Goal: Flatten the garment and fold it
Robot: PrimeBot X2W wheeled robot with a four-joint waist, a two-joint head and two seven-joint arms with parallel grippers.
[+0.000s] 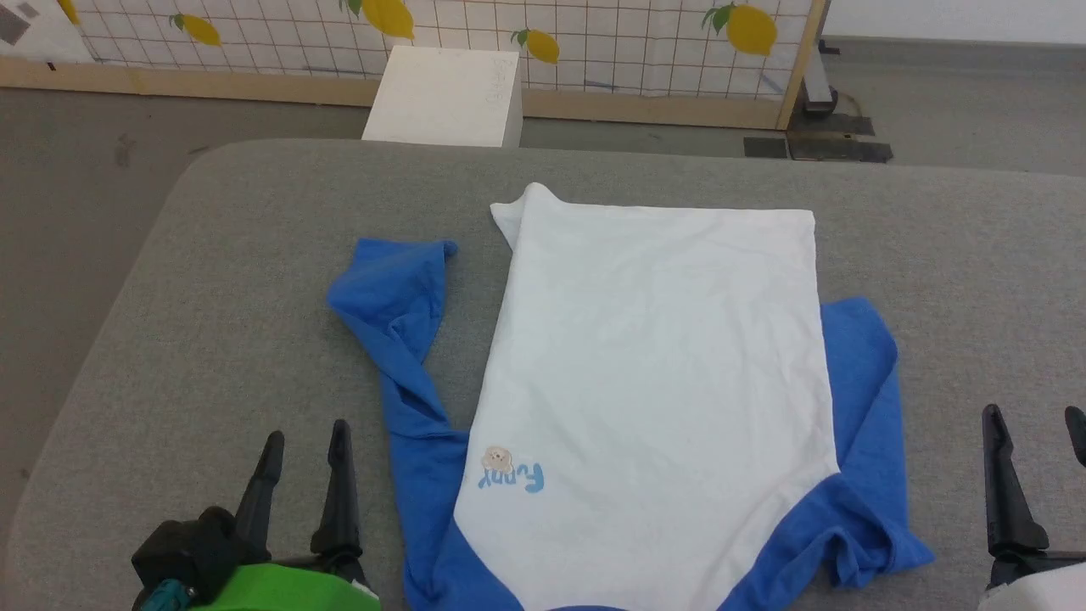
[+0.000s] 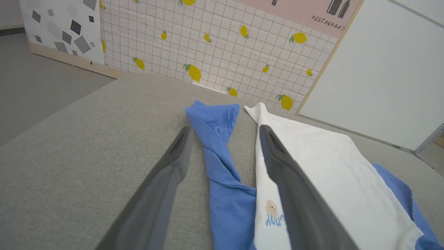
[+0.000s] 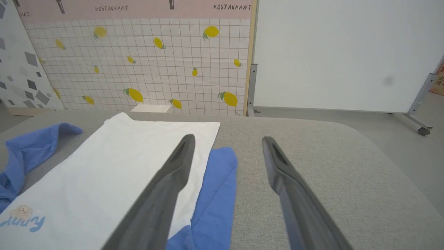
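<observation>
Nearest the robot, the left gripper [image 1: 306, 431] hangs well above the grey table [image 1: 212, 297], its jaws wide apart and holding nothing, just left of the shirt [image 1: 653, 356]. The right gripper [image 1: 1033, 416] sits near the table's right side, also spread wide and empty, apart from the cloth. Between them the shirt lies on the table with its blue neckline end toward the robot and its hem [image 1: 670, 212] away. The white body is spread mostly flat, with soft creases. The bear patch [image 1: 497, 459] and pale-blue lettering [image 1: 512, 480] sit near the body's left edge, upside down as seen from the head. The left sleeve [image 1: 399, 339] is twisted into a rope and runs away from the robot to a crumpled end, while the right sleeve [image 1: 865, 424] is bunched beside the body, partly tucked under it. At the far left the hem's corner pokes out in a small point. Beyond the table stands a white box [image 1: 445, 98] on the grey floor [image 1: 85, 153], and behind that a lemon-printed panel [image 1: 594, 34].
</observation>
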